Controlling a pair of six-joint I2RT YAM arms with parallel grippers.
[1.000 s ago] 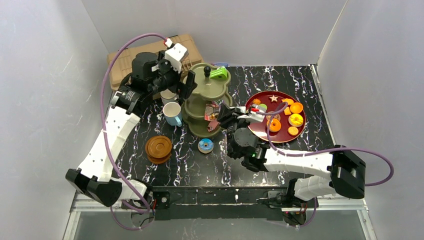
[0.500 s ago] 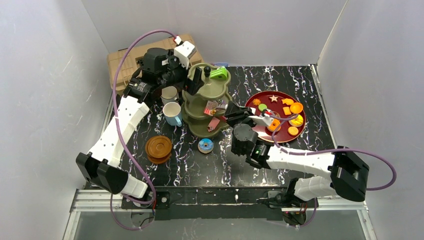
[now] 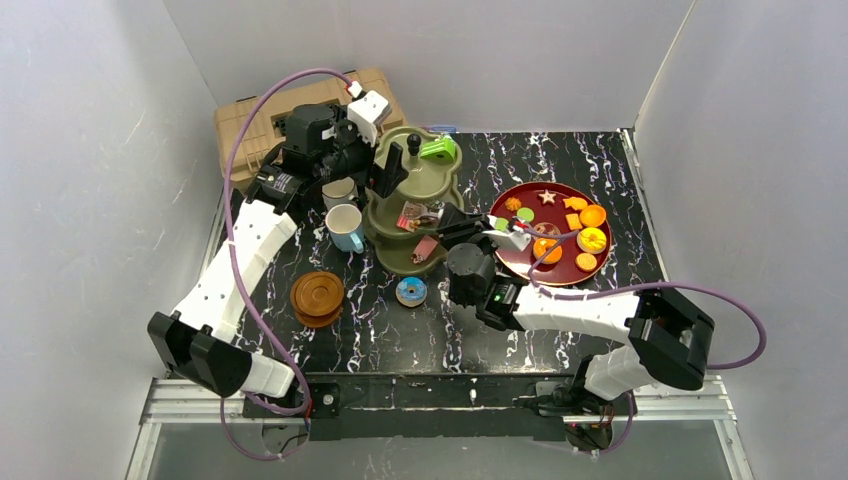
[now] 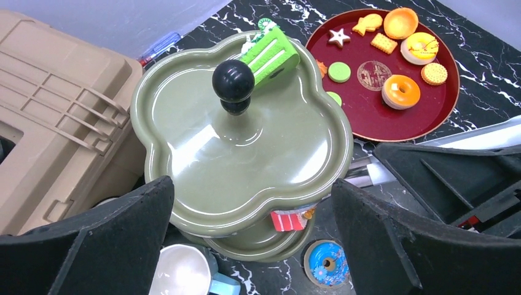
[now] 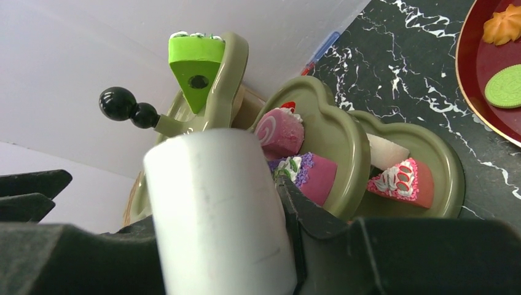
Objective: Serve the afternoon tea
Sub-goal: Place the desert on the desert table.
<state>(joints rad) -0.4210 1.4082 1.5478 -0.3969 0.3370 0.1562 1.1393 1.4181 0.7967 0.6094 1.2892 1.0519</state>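
The olive-green three-tier stand (image 3: 425, 180) with its black knob (image 3: 414, 141) stands mid-table; a green cake slice (image 3: 437, 148) lies on its top tier. My left gripper (image 3: 385, 165) is open and empty above the stand; in the left wrist view (image 4: 252, 209) its fingers (image 4: 123, 233) sit either side of the top tier (image 4: 246, 153). My right gripper (image 3: 455, 222) is at the stand's right side, shut on a utensil's white handle, close to the middle tier with its pink cakes (image 5: 279, 132). A white mug (image 3: 338, 190), a light-blue mug (image 3: 346, 226) and stacked brown saucers (image 3: 317, 297) sit to the left.
A red tray (image 3: 560, 212) with several toy cakes and donuts lies to the right. A blue donut (image 3: 411, 291) lies on the table in front of the stand. The tan toolbox (image 3: 250, 125) stands at the back left. White walls enclose the table.
My left gripper has barely moved and is over the stand's top tier. My right gripper has turned a little and come down slightly.
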